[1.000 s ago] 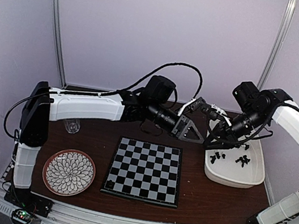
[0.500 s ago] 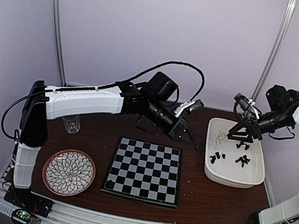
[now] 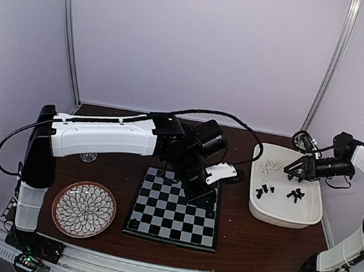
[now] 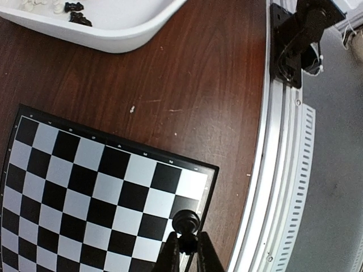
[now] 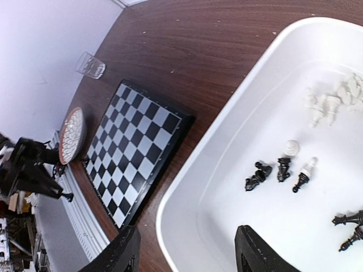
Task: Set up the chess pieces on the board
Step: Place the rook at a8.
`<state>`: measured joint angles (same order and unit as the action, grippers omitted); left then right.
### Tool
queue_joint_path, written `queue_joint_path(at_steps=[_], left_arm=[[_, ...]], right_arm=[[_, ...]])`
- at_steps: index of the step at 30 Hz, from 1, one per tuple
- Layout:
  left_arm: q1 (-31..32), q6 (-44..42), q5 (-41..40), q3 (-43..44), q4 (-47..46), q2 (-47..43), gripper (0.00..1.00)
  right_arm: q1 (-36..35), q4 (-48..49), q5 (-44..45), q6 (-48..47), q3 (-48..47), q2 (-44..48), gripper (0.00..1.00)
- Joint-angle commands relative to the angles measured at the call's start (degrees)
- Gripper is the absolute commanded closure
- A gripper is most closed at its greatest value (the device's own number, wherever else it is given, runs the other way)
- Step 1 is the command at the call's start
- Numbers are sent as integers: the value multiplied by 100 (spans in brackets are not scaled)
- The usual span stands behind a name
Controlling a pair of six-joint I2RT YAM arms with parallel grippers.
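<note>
The left claw pinches a black chess piece upright, directly above the board at its near right corner. The right claw hangs spread over the tub.

I see a dark wood-grain table, a glossy white tub, probably plastic, and a smooth, satin board.
</note>
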<state>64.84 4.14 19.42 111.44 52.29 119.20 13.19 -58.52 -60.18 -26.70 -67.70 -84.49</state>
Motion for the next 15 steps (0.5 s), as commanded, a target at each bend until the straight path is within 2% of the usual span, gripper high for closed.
queue_joint_path(at_steps=[1, 6, 15], left_arm=[[315, -585, -479, 23, 255, -56, 98], [478, -617, -344, 134, 281, 240, 98], [683, -740, -717, 753, 651, 896, 98]], right_arm=[[-1, 1001, 680, 484, 254, 277, 39], [-10, 944, 583, 399, 278, 225, 39], [-83, 835, 480, 263, 284, 207, 39]])
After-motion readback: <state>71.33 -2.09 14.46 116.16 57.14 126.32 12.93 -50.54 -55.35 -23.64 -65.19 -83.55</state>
